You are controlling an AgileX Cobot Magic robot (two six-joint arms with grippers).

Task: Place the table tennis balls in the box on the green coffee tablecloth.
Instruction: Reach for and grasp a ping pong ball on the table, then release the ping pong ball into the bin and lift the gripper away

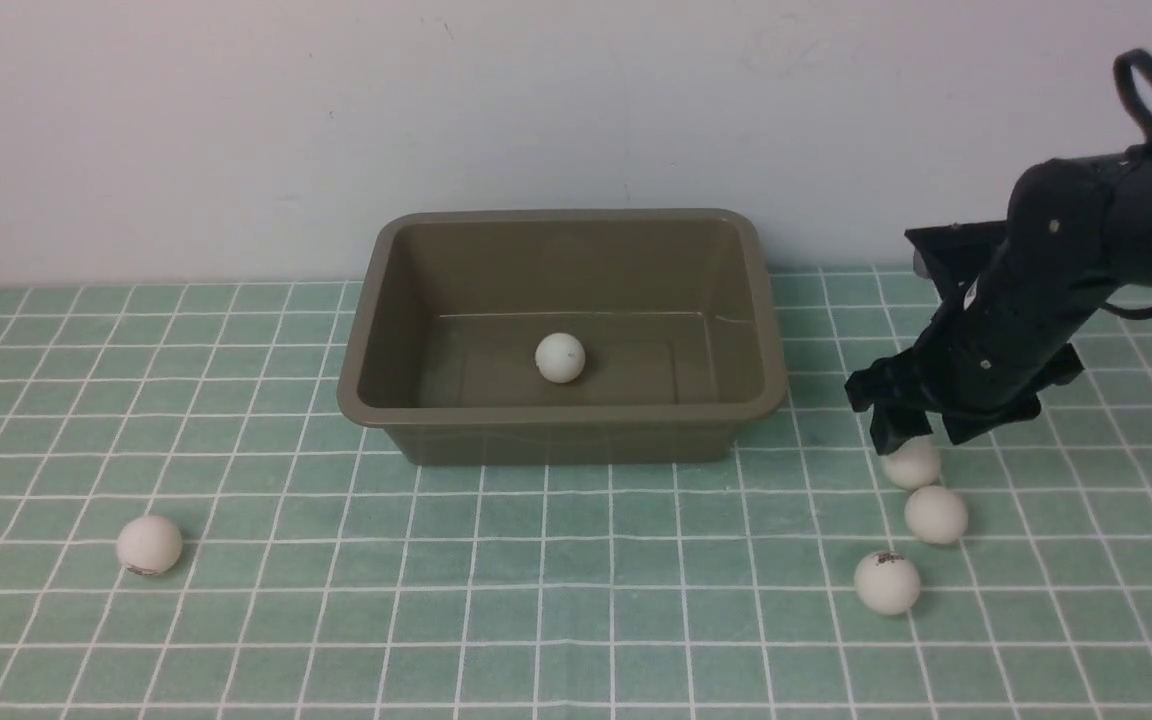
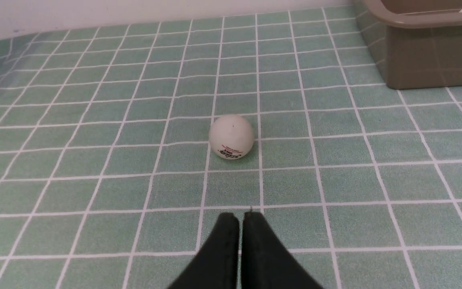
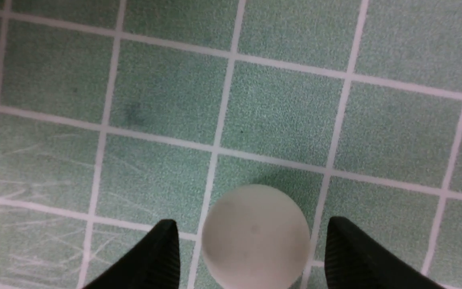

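The olive-brown box [image 1: 376,300] stands on the green tablecloth [image 1: 576,560] with one white ball [image 1: 560,357] inside. On the cloth at the right lie three balls: one [image 1: 913,466] right under my right gripper [image 1: 911,438], one [image 1: 935,514] just nearer, one with a logo [image 1: 887,581] nearest. In the right wrist view that ball [image 3: 256,237] sits between the open fingers [image 3: 163,251], with gaps on both sides. A lone ball [image 1: 149,544] rests at the left; the left wrist view shows it [image 2: 231,136] ahead of my shut left gripper [image 2: 241,218], apart from it.
A pale wall rises behind the box. The box's corner [image 2: 423,48] shows at the edge of the left wrist view. The left arm is outside the front view.
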